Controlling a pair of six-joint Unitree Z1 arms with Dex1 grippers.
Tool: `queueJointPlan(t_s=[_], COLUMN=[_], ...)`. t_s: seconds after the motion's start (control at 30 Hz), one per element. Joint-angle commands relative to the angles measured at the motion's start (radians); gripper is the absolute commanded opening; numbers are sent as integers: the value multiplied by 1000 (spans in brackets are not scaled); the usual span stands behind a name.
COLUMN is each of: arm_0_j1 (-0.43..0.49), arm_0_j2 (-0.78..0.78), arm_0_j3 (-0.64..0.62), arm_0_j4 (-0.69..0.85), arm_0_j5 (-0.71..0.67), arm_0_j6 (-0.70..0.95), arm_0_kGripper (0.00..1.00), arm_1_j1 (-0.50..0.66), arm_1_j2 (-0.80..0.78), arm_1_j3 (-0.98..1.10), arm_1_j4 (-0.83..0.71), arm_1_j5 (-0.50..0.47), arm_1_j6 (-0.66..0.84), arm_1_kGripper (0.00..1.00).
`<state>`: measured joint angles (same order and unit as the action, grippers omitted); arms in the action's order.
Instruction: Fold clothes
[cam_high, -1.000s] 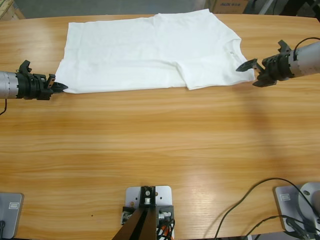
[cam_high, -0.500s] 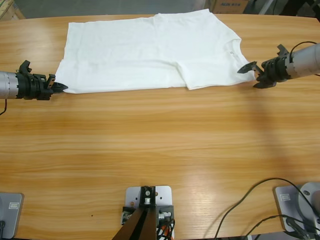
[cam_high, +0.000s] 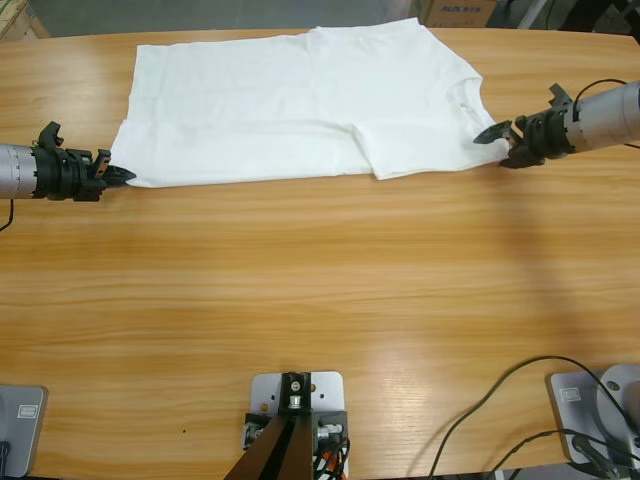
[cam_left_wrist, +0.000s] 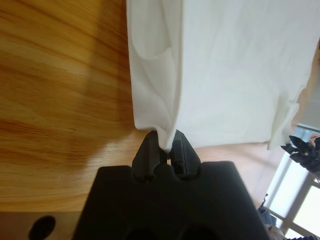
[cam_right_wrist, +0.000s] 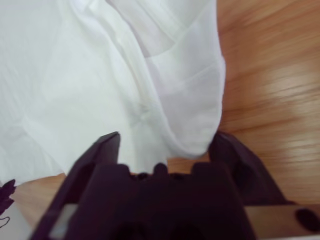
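Observation:
A white T-shirt (cam_high: 300, 105) lies folded lengthwise across the far half of the wooden table. At its left near corner my left gripper (cam_high: 120, 173) is shut on the hem; the left wrist view shows the cloth (cam_left_wrist: 220, 70) pinched between the jaws of the left gripper (cam_left_wrist: 167, 150). On the right, my right gripper (cam_high: 500, 143) stands open at the shirt's shoulder edge. In the right wrist view the rounded fold of the cloth (cam_right_wrist: 195, 135) sits between the spread jaws of the right gripper (cam_right_wrist: 165, 147), untouched by them.
Bare wooden table (cam_high: 320, 300) spreads in front of the shirt. Cardboard boxes (cam_high: 455, 12) stand behind the far edge. A black cable (cam_high: 500, 400) loops over the near right corner.
My right gripper has moved left and slightly away from the camera, up to the shirt's right edge. The left gripper and the shirt have stayed put.

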<state>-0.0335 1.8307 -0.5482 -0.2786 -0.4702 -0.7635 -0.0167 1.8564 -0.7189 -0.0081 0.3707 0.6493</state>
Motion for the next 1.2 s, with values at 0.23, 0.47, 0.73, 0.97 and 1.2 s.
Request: queueJointPlan(t_s=[0.23, 0.47, 0.73, 0.97, 1.2], arm_0_j1=[4, 4, 4, 4, 1], arm_0_j2=[-8, -16, -28, -68, -136], arm_0_j3=[34, 33, 33, 52, 139], arm_0_j4=[1, 1, 5, 7, 6], arm_0_j5=[5, 15, 14, 20, 62], arm_0_j6=[0, -2, -2, -12, -31], arm_0_kGripper=[0, 0, 0, 0, 0], arm_1_j1=[-9, -9, -8, -9, -8], arm_1_j2=[69, 42, 25, -23, -94], arm_1_j3=[20, 19, 20, 31, 145], arm_1_j4=[-4, -2, 19, 58, 66], arm_1_j5=[14, 29, 48, 41, 4], arm_1_j6=[-23, -48, -65, -66, -54], arm_1_kGripper=[0, 0, 0, 0, 0])
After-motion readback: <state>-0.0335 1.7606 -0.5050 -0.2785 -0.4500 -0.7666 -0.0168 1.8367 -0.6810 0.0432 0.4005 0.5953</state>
